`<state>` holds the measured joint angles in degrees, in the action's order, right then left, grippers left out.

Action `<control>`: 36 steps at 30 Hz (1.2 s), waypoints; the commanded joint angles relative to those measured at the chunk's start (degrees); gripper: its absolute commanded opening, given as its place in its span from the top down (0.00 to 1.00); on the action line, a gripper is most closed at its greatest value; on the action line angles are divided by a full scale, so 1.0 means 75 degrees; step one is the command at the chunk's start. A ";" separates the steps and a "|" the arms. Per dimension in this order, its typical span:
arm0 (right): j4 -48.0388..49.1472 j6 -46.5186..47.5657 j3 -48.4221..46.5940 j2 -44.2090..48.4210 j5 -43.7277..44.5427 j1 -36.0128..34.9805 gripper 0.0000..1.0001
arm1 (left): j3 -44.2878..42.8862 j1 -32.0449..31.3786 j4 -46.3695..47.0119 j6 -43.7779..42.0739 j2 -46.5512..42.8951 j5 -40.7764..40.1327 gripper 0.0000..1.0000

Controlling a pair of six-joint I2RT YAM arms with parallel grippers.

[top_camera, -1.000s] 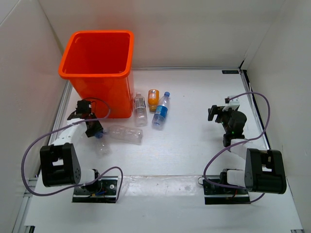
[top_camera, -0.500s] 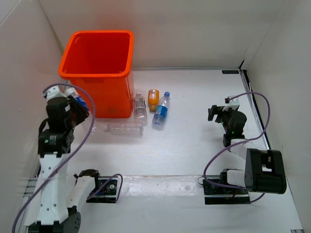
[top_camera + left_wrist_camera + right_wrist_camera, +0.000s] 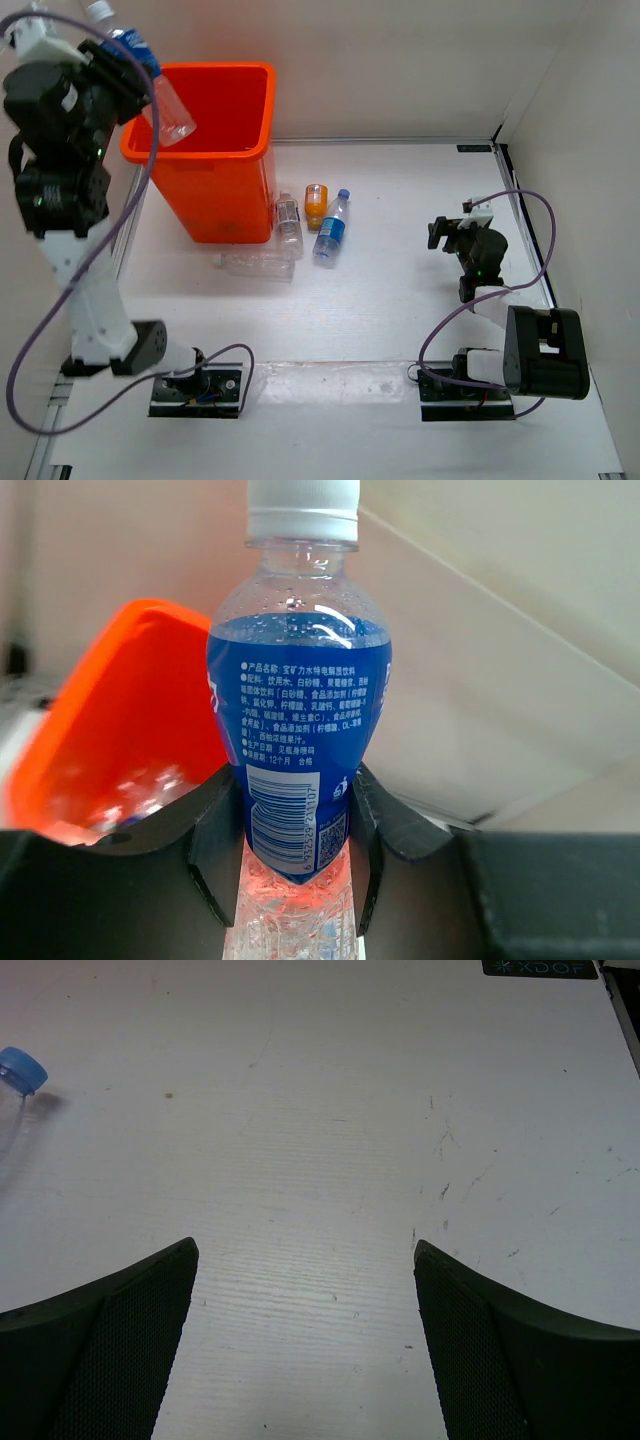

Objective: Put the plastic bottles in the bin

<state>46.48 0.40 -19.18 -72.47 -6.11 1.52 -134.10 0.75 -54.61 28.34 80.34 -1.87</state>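
The bottle [image 3: 298,740] over the bin [image 3: 215,190] is clear glossy plastic with a glossy blue printed label. The bin is smooth, shiny orange plastic. Table [image 3: 330,1160]: matt white, finely scratched. Right gripper [image 3: 305,1248] pads [image 3: 110,1360]: matt black, mesh-textured.

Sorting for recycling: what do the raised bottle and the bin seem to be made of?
The raised bottle: clear, glossy thin plastic by the look, with orange showing through its lower body; it has a white cap and a printed blue label. The bin: opaque bright orange plastic, probably moulded, smooth with a slight sheen and a rolled rim.
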 commanded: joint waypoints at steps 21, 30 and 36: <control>0.0236 0.0016 -0.0208 0.0053 0.0123 -0.0038 0.10 | 0.3317 -0.0768 0.0881 0.0240 -0.1022 -0.1669 0.00; 0.0271 0.0016 -0.0220 0.0041 0.0053 0.0020 0.10 | 0.9007 -0.1389 0.1460 0.0359 -0.5460 -0.2177 0.00; 0.0260 0.0016 -0.0208 0.0030 0.0029 0.0020 0.10 | 1.1346 -0.1740 0.2692 0.0499 -0.6620 -0.0317 0.00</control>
<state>46.46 0.38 -19.18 -72.47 -5.80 1.48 -57.21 -10.81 -39.86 31.92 33.43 -12.49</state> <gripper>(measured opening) 0.901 0.998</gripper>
